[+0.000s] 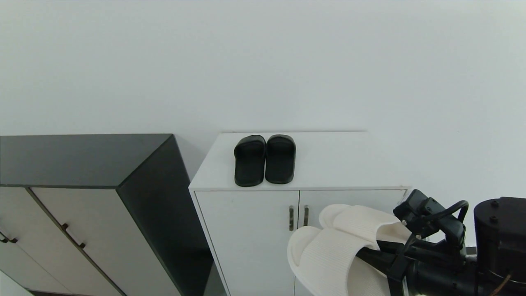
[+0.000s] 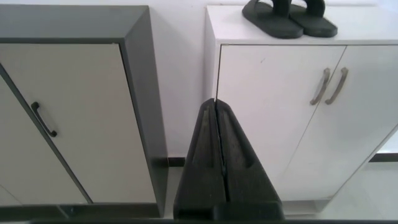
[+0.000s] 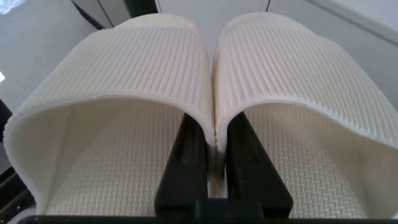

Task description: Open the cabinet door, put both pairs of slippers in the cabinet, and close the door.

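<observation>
A pair of white ribbed slippers (image 1: 337, 242) hangs in front of the white cabinet's (image 1: 246, 238) right door, toes toward it. My right gripper (image 3: 215, 140) is shut on the two inner side walls, pinching them together, one finger (image 3: 186, 168) inside each slipper. A pair of black slippers (image 1: 265, 159) lies side by side on the cabinet top. Both cabinet doors are closed, with two metal handles (image 1: 298, 217) at the centre seam. My left gripper (image 2: 216, 106) is shut and empty, low and left of the cabinet, pointing at its left edge.
A dark cabinet (image 1: 82, 164) with beige doors and black handles stands close to the left of the white one. A plain white wall is behind both. Pale floor shows beside the white cabinet's base (image 2: 385, 162).
</observation>
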### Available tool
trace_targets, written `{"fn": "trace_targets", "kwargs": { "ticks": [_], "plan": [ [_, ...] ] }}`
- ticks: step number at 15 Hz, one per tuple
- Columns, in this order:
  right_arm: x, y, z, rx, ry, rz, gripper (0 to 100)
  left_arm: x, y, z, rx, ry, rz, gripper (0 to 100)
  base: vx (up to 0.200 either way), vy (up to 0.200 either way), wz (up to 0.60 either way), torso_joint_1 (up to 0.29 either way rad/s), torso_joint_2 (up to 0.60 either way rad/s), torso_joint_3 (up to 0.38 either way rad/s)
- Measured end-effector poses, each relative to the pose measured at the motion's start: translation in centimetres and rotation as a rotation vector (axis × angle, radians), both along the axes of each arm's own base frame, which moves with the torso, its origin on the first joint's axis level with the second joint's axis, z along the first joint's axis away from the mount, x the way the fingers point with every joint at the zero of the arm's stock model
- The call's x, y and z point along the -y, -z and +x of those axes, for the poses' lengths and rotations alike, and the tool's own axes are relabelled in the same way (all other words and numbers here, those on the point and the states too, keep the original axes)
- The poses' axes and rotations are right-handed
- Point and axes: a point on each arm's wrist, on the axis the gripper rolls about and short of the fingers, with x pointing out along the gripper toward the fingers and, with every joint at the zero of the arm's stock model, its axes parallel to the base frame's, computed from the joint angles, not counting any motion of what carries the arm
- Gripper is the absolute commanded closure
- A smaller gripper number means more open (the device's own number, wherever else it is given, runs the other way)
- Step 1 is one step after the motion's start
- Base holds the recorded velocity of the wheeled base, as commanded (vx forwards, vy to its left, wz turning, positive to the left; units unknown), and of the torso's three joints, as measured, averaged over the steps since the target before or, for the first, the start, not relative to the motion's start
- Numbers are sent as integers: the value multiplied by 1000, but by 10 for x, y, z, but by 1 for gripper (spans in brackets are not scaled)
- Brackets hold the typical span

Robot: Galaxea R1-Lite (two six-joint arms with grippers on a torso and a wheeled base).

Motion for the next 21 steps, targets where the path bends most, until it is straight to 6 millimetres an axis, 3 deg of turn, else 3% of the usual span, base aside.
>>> {"fn": "trace_targets", "kwargs": {
  "ticks": [1, 2, 9, 16, 21],
  "plan": [
    [0, 1, 0, -2, 0, -3, 100, 0, 0, 0, 0, 0, 5, 100, 0, 0, 0, -212, 505, 290],
    [-1, 1, 1, -4, 1, -5, 100, 0, 0, 0, 0, 0, 5, 0, 0, 0, 0, -227, 530, 295],
    [-1, 11, -2, -30, -7, -31, 100, 0, 0, 0, 0, 3, 7, 0, 0, 0, 0, -223, 543, 322],
    [-10, 37, 4, 11, -19, -12, 100, 0, 0, 0, -1, 10, 11, 0, 0, 0, 0, -184, 506, 317],
    [-5, 60, -11, -24, -57, -46, 100, 0, 0, 0, 2, 9, 11, 0, 0, 0, 0, -145, 476, 326]
  ]
}}
